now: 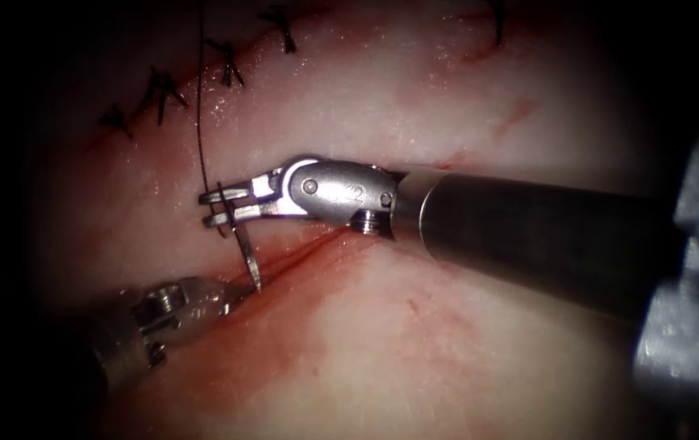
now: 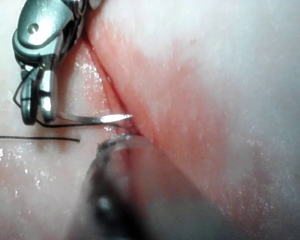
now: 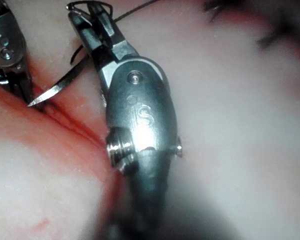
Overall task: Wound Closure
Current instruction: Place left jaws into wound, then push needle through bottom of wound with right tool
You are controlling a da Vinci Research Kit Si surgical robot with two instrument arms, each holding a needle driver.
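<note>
2 tools meet at the open cut (image 1: pixel 317 244) in the pale, glistening tissue (image 1: pixel 447 342). The right tool (image 1: pixel 221 207), a polished steel wrist on a dark matte shaft, comes in from the right and lies across the tissue just above the cut; its jaws are pinched on the curved needle (image 1: pixel 245 248) near the thread end. From there the thin steel needle arcs down to its sharp tip, which sits right at the cut's upper-left lip, next to the left tool (image 1: pixel 231 295). In the left wrist view the point (image 2: pixel 117 118) lies bare above the wet surface at the lip; whether it has entered the tissue cannot be told.

The left tool comes up from the lower left, its tip at the cut beside the needle tip. Whether its jaws are spread or pressed together cannot be told, nor whether they hold anything.

Dark thread (image 1: pixel 200 98) runs from the right tool's jaws straight up to the upper edge, passing the row of 4 knotted black stitches (image 1: pixel 227 65) that close a separate line above the open cut. Red fluid (image 1: pixel 284 326) stains the cut's lips and spreads below it.

Open, bare tissue lies below and right of the cut; above it, the right shaft takes up much of the room
</note>
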